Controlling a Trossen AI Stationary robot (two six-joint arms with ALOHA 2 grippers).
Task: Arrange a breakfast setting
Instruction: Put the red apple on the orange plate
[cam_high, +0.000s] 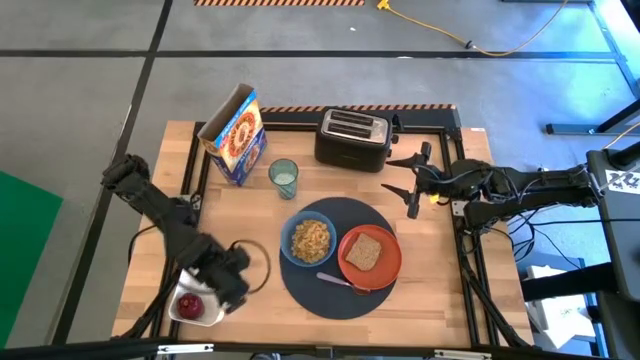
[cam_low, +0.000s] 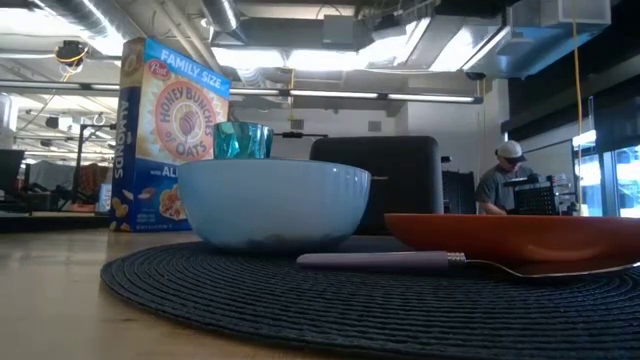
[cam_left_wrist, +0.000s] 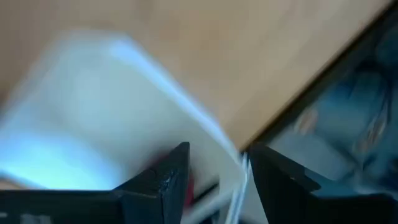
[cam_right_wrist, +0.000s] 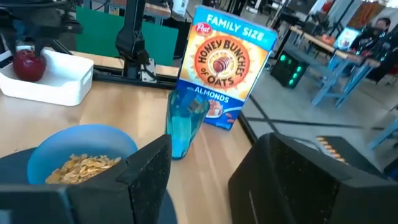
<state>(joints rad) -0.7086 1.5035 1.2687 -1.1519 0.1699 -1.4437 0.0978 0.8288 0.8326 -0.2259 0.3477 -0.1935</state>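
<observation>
You are working in a robotics lab or open workshop hall, not a home kitchen. The wooden counter (cam_high: 300, 310) stands on a polished grey concrete floor (cam_high: 90, 90) crossed by dark lines, with hazard-striped tape (cam_high: 275, 3) and a yellow cable (cam_high: 480, 42) lying on it. In the low view you see exposed ceiling ducts (cam_low: 300, 30) and strip lights (cam_low: 430, 97) overhead. Beyond the counter sit blue workbenches (cam_right_wrist: 339, 74) and a person (cam_low: 500, 180) at a station. The cereal box (cam_right_wrist: 227, 62) and toaster (cam_high: 352, 137) are staged props.
</observation>
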